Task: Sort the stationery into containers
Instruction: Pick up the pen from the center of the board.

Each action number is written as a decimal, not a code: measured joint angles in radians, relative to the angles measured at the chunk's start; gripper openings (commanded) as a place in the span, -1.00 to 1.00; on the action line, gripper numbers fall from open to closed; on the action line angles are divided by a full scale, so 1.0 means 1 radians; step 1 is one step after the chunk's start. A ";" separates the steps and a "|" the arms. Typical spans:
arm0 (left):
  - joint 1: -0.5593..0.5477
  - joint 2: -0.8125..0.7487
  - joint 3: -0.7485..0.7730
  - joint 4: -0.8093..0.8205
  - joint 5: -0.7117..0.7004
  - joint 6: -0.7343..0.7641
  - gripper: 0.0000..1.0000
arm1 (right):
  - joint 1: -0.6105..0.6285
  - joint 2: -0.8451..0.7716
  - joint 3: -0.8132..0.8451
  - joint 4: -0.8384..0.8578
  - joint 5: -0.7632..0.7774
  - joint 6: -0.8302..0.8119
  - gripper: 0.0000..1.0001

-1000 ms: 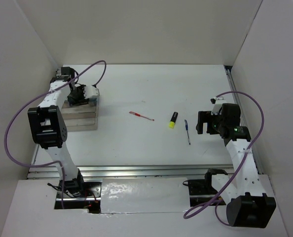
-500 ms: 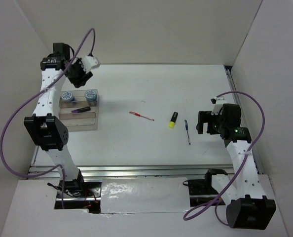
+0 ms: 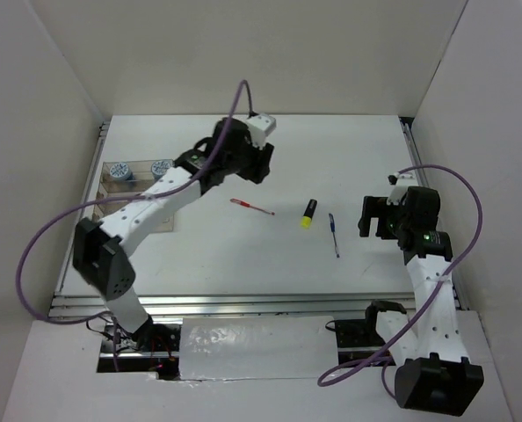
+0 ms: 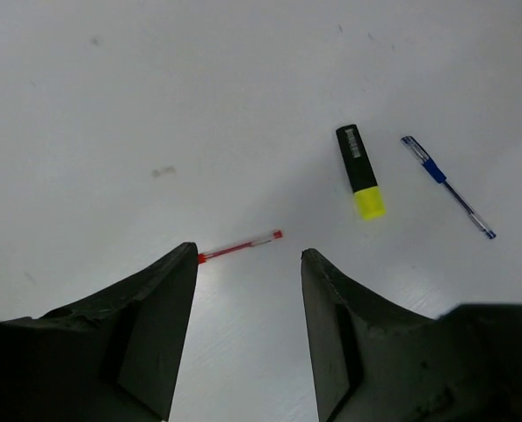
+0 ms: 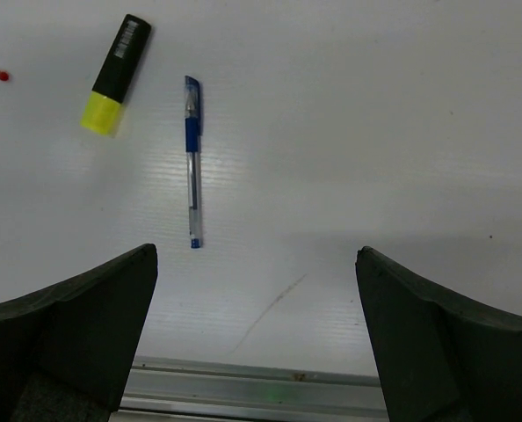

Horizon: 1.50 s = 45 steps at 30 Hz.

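Hanging over the counter in the top view, the left pincer sits at 12 o'clock of the red pen, probably lined up to collect it. The pen's axis runs 10 to 4 o'clock. The organiser tray, at far 9 o'clock, holds two blue rolls.

Left wrist view: jaws partly apart and empty, with the red pen just beyond the tips.

Right wrist view: the right pincer is spread wide and empty. The blue pen lies 12 to 6 o'clock, and the yellow highlighter has its cap toward 7 o'clock.

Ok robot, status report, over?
Left gripper, right gripper open, empty. Red pen, yellow highlighter, blue pen unsorted on table. Nothing blocking.
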 measured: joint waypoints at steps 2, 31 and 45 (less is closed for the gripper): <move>-0.061 0.109 0.019 0.015 -0.064 -0.070 0.31 | -0.029 -0.001 0.000 0.000 -0.003 0.002 1.00; -0.249 0.796 0.473 -0.065 -0.183 -0.268 0.14 | -0.110 0.011 0.000 -0.001 -0.053 0.003 1.00; -0.089 0.507 0.177 -0.160 -0.051 0.033 -0.99 | -0.110 0.011 0.000 -0.002 -0.075 0.002 1.00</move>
